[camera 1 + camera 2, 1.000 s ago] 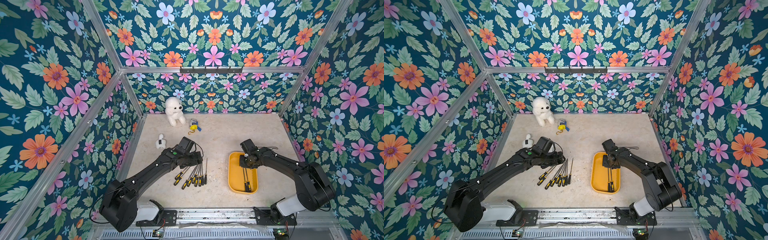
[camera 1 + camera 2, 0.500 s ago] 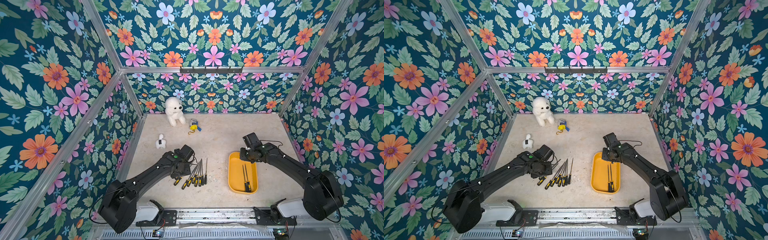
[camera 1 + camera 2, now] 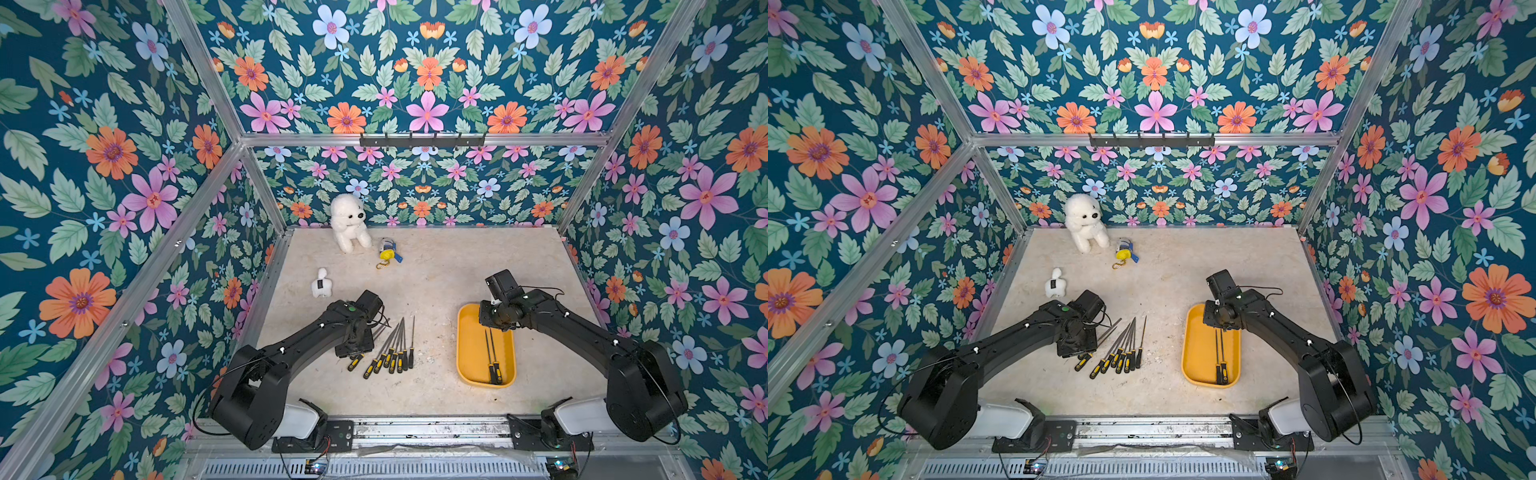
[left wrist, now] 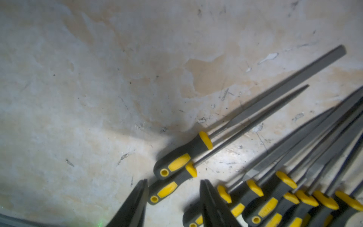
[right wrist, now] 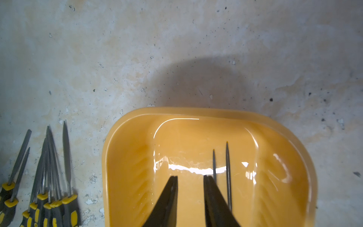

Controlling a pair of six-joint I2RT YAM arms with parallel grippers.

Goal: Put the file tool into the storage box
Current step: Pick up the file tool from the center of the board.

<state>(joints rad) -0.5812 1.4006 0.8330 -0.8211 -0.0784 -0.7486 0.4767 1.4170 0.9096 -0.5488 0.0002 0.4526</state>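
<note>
Step in hand: pick-up of file from tabletop. Partly open left jaws set astride its black-yellow handle, gaps seen beside it, nothing gripped. Touching it, second file, just beyond jaw tips. Narrowly parted, empty right jaws hung above storage box; two files laid inside, beside one jaw. Next, judged: handle to be pinched alone, lifted clear, carried to box.
</note>
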